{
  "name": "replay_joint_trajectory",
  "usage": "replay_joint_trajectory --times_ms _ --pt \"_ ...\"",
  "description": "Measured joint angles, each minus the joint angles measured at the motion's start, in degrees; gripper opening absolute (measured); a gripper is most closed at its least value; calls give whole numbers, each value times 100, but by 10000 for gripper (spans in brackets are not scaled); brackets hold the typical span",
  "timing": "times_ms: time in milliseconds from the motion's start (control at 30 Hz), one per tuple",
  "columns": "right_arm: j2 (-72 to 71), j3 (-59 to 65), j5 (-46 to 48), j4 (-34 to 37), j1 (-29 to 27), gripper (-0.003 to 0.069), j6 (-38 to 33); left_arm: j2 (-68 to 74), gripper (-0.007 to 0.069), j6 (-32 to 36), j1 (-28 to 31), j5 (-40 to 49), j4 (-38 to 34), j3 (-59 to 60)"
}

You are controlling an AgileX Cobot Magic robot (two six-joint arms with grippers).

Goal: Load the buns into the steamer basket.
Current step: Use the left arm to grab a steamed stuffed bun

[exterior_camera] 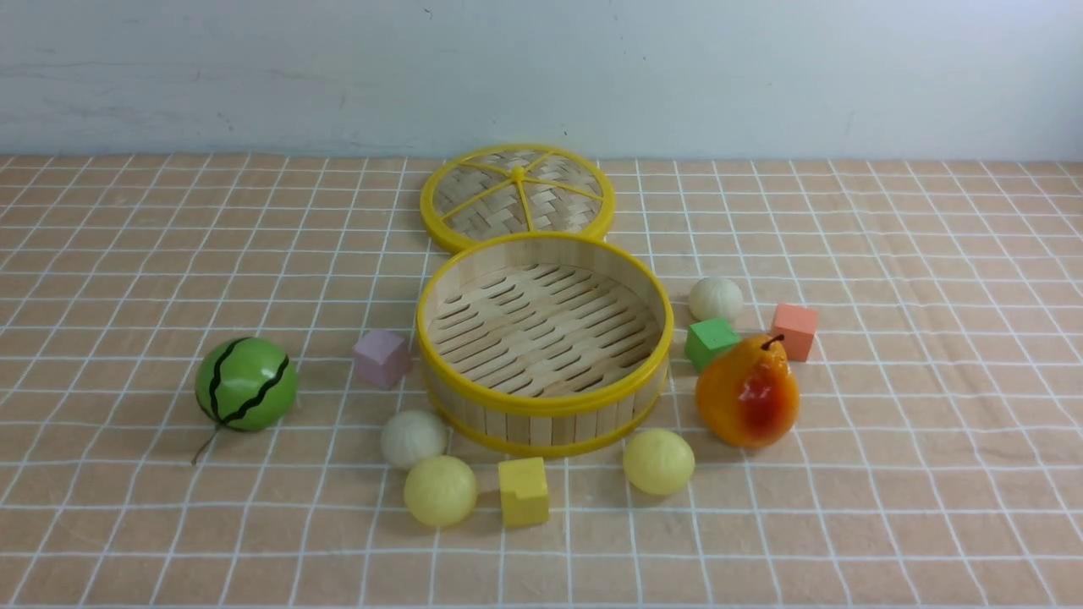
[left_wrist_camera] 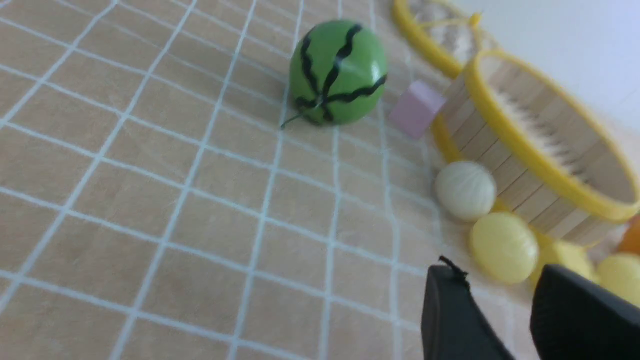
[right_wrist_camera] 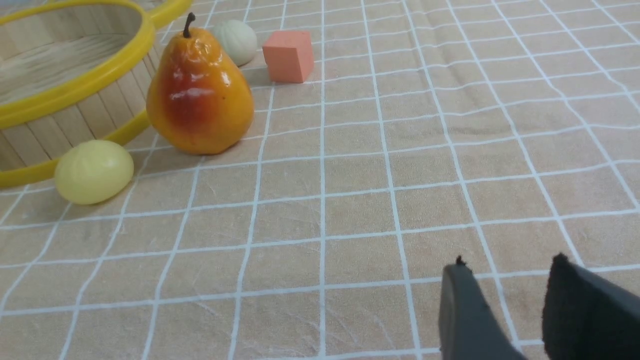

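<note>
The steamer basket [exterior_camera: 544, 404] stands empty mid-table. Four buns lie around it: an off-white one [exterior_camera: 412, 438] and a pale yellow one [exterior_camera: 439, 491] at its front left, a pale yellow one [exterior_camera: 658, 461] at its front right, an off-white one [exterior_camera: 715, 299] at its right. Neither gripper shows in the front view. In the left wrist view my left gripper [left_wrist_camera: 500, 280] is open and empty, well away from the yellow bun [left_wrist_camera: 502, 247] and off-white bun [left_wrist_camera: 465, 189]. In the right wrist view my right gripper [right_wrist_camera: 507, 270] is open and empty, far from the yellow bun [right_wrist_camera: 93, 171].
A woven lid [exterior_camera: 517, 196] lies behind the basket. A green watermelon ball [exterior_camera: 245, 383] sits at the left, a pear [exterior_camera: 747, 391] at the right. Cubes lie about: lilac [exterior_camera: 381, 357], yellow [exterior_camera: 523, 491], green [exterior_camera: 711, 341], salmon [exterior_camera: 794, 331].
</note>
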Motion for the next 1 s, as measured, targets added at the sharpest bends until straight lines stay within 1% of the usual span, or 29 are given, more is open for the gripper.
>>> replay_joint_trajectory --times_ms 33,67,133,167,267,300,333,367,400,433,467,500,533,567,600,667,767,833,900,933,967,1000 --pt "0 0 0 0 0 239 0 0 237 -46 0 -80 -59 0" --pt "0 0 0 0 0 239 0 0 237 -160 0 -327 -425 0" --pt "0 0 0 0 0 239 0 0 237 -304 0 -622 -868 0" --pt "0 0 0 0 0 239 0 0 237 -360 0 -1040 -1194 0" --pt "0 0 0 0 0 239 0 0 232 -387 0 -1488 -1510 -16" --pt "0 0 0 0 0 239 0 0 221 -412 0 -1477 -1598 -90" --pt "0 0 0 0 0 239 0 0 194 -412 0 -1275 -1656 -272" --pt "0 0 0 0 0 239 0 0 188 -405 0 -1232 -1656 -313" --pt "0 0 0 0 0 239 0 30 137 -311 0 -775 -1625 -724" --pt "0 0 0 0 0 239 0 30 130 -289 0 -702 -1611 -786" --pt "0 0 0 0 0 239 0 140 90 -185 0 -288 -1531 -1123" --pt "0 0 0 0 0 239 0 454 31 10 0 428 -1368 -1642" --pt "0 0 0 0 0 239 0 929 -10 214 0 1118 -1209 -2176" --pt "0 0 0 0 0 239 0 1007 -14 252 0 1235 -1183 -2176" --pt "0 0 0 0 0 239 0 1594 -13 602 0 2162 -974 -2765" --pt "0 0 0 0 0 239 0 2517 -13 1088 0 3080 -768 -3351" --pt "0 0 0 0 0 239 0 3929 -13 1868 0 4063 -584 -4065" --pt "0 0 0 0 0 239 0 4840 -13 2203 0 4211 -554 -4385" --pt "0 0 0 0 0 239 0 5621 -13 2363 -64 4155 -560 -4683" --pt "0 0 0 0 0 239 0 5705 -13 2372 -64 4141 -560 -4683" --pt "0 0 0 0 0 239 0 6407 -13 2418 -383 3978 -513 -4988" --pt "0 0 0 0 0 239 0 6666 -13 2424 -541 3884 -494 -5084"
